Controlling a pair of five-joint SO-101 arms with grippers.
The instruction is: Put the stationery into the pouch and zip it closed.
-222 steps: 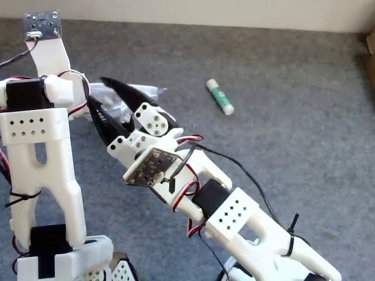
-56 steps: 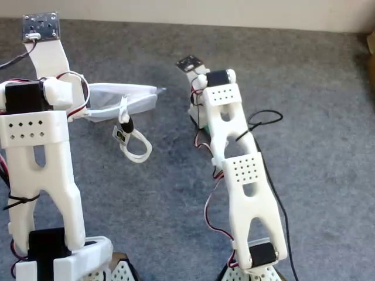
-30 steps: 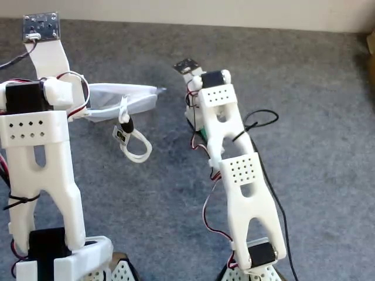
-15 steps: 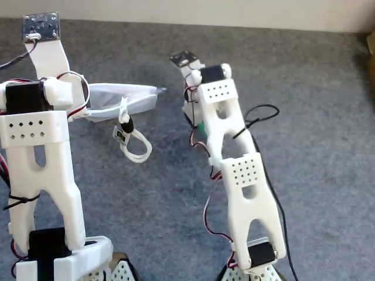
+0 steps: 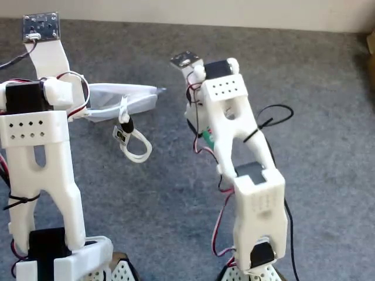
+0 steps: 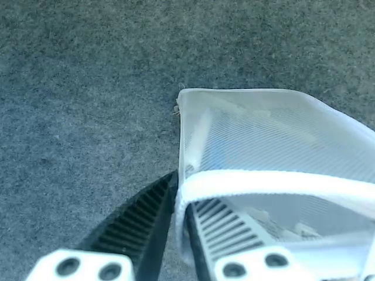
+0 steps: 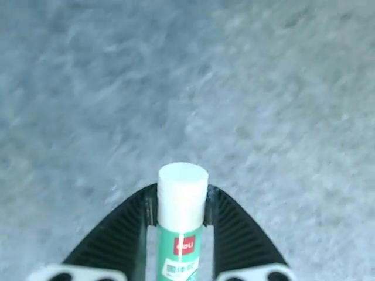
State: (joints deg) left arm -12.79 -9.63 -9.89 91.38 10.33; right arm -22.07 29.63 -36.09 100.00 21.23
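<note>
The white mesh pouch (image 5: 132, 96) is held above the grey carpet beside the left arm (image 5: 41, 134). In the left wrist view my left gripper (image 6: 179, 194) is shut on the rim of the pouch (image 6: 263, 146), whose mouth gapes. A white wrist strap (image 5: 137, 149) on the zip trails from the pouch toward the front. My right gripper (image 7: 181, 198) is shut on a green and white glue stick (image 7: 183, 184), its white cap pointing outward over bare carpet. A green bit of the glue stick (image 5: 207, 139) peeks from under the right arm (image 5: 234, 117), to the right of the pouch.
Grey carpet (image 5: 316, 105) covers the whole work area, with open floor to the right of the right arm. A pale wall base runs along the far edge. The right arm's black cable (image 5: 275, 114) loops out beside it.
The right arm, which earlier left the pouch for the glue stick on the carpet, has drawn back and folded up with it over the last second. The left arm and pouch have stayed put.
</note>
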